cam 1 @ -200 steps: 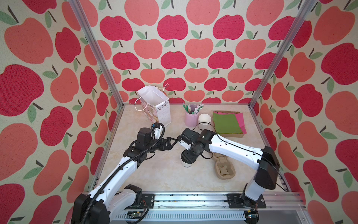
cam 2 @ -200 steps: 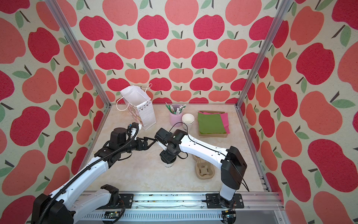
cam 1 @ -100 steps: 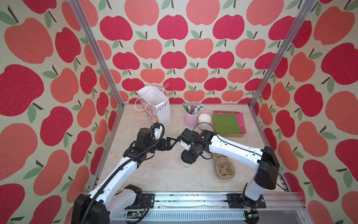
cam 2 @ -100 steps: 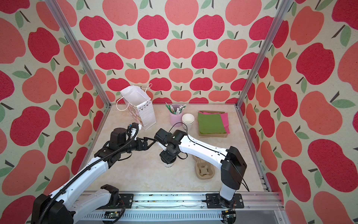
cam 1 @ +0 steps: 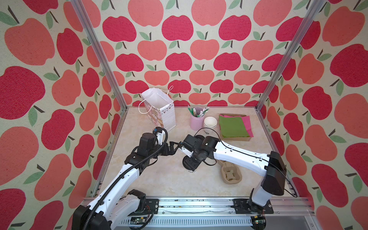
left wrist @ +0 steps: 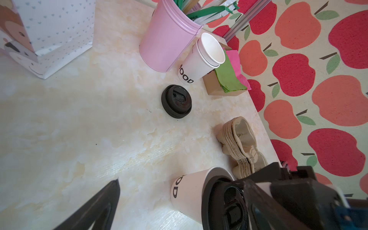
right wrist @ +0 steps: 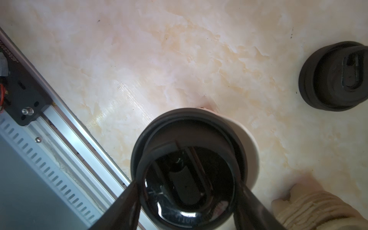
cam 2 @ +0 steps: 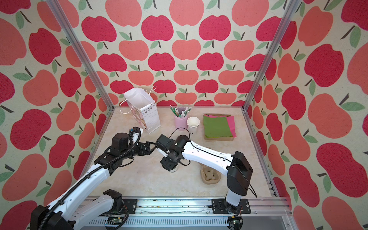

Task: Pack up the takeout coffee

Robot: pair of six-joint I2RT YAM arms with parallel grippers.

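So, the takeout coffee [left wrist: 187, 196] stands upright on the marble-look table [cam 1: 159, 179], toward the front middle. Its black sip lid [right wrist: 187, 139] is held off-centre over the cup's mouth, with the white rim showing past it, not yet pressed home. My right gripper [right wrist: 187, 185] sits over it from above, and its 2 fingers look clamped against opposite sides of the lid. The left gripper [cam 1: 172, 148] hangs just beside the right wrist, jaws spread wide and holding nothing.

Near the cup, but apart from it, lies the moulded-pulp cup carrier [cam 1: 231, 175], with no cup in it. A spare lid [left wrist: 176, 101] lies flat farther back. Behind that come a stack of empty cups [cam 1: 210, 121], just beside the pink holder [cam 1: 196, 122] of stirrers, and the napkins [cam 1: 233, 125]. The white gift bag [cam 1: 159, 107] stands open at the back left.

By my reckoning the lid still has to be lined up with the cup and pressed on. Seating the cup in the carrier and getting it into the bag are both left.
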